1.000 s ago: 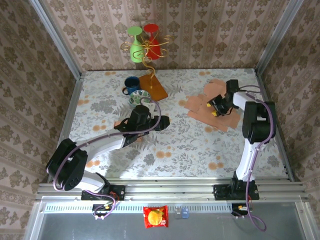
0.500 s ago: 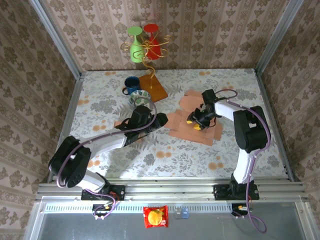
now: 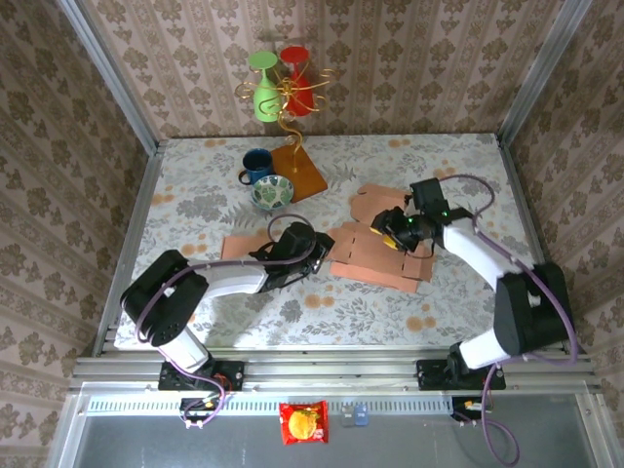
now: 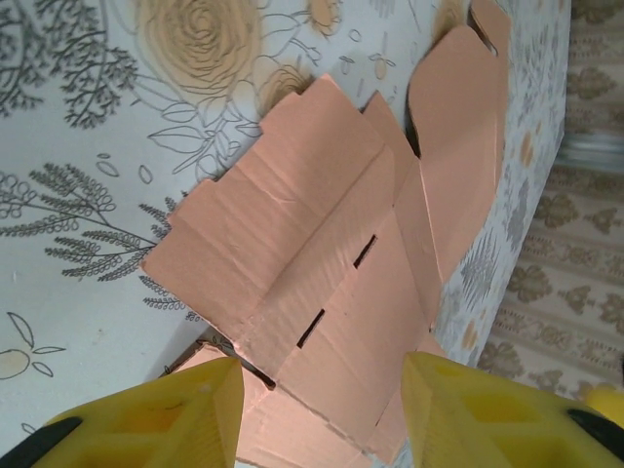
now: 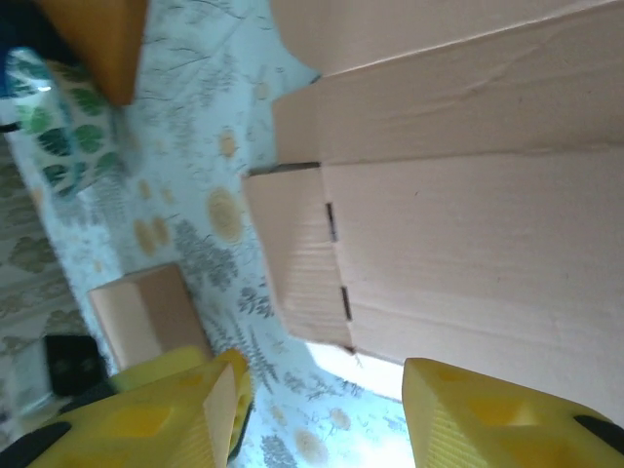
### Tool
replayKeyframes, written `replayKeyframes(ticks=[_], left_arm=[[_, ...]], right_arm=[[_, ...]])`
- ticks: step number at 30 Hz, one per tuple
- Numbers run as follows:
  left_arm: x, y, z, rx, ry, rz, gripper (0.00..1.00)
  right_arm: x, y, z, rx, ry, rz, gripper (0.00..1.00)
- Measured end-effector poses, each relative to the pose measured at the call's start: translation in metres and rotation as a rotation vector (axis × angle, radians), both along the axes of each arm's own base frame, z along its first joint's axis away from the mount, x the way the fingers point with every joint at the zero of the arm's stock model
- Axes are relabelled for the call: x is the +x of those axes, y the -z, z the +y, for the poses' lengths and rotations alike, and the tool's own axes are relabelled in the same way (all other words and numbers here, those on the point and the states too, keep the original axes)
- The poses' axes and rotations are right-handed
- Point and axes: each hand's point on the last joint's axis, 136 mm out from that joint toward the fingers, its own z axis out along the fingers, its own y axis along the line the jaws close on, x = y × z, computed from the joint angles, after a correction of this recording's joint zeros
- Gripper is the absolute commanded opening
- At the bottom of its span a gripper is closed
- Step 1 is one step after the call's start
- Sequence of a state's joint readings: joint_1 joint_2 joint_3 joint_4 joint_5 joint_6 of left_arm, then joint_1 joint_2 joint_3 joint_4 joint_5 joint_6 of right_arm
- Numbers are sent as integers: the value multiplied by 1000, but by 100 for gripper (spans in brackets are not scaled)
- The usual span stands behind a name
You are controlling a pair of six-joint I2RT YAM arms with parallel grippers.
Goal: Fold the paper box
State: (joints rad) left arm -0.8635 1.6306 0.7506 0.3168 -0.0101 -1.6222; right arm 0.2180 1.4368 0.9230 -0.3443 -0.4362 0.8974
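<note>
The paper box (image 3: 375, 258) lies flat and unfolded on the desk (image 3: 439, 156), to the right of the patterned bowl (image 3: 270, 192) and nearer the arm bases than it. One flap is lifted on the side of the box farther from the bowl. The left end effector (image 3: 320, 241) hovers at the box's edge closest to the bowl. Its yellow fingers (image 4: 185, 409) are spread, with nothing pinched between them. The right end effector (image 3: 392, 234) sits over the sheet, farther right of the bowl. Its fingers (image 5: 487, 419) are also parted and grip nothing. A second cardboard piece (image 3: 242, 247) lies just in front of the bowl, under the left arm.
</note>
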Motion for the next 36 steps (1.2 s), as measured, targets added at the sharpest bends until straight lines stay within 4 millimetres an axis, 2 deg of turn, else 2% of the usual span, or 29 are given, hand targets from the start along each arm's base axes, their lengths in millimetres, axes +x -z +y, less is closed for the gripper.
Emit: replayKeyframes(ticks=[4, 8, 11, 18, 22, 28, 36], left_arm=[[-3, 13, -1, -22, -59, 39, 46], [-4, 30, -3, -31, -98, 69, 45], [-3, 35, -4, -39, -119, 80, 44], [3, 31, -6, -86, -164, 61, 38], [6, 40, -7, -96, -182, 66, 37], [9, 36, -9, -122, -200, 60, 33], [10, 44, -9, -123, -222, 60, 16]], right_arm=[[-21, -19, -7, 62, 83, -66, 52], [-31, -25, -10, 99, 122, -80, 52], [-32, -24, -10, 112, 136, -73, 52], [-35, -20, -11, 118, 149, -54, 52], [-33, -21, -10, 124, 152, -60, 52], [-33, -20, -10, 125, 153, -59, 52], [-38, -13, -11, 124, 160, -40, 51]])
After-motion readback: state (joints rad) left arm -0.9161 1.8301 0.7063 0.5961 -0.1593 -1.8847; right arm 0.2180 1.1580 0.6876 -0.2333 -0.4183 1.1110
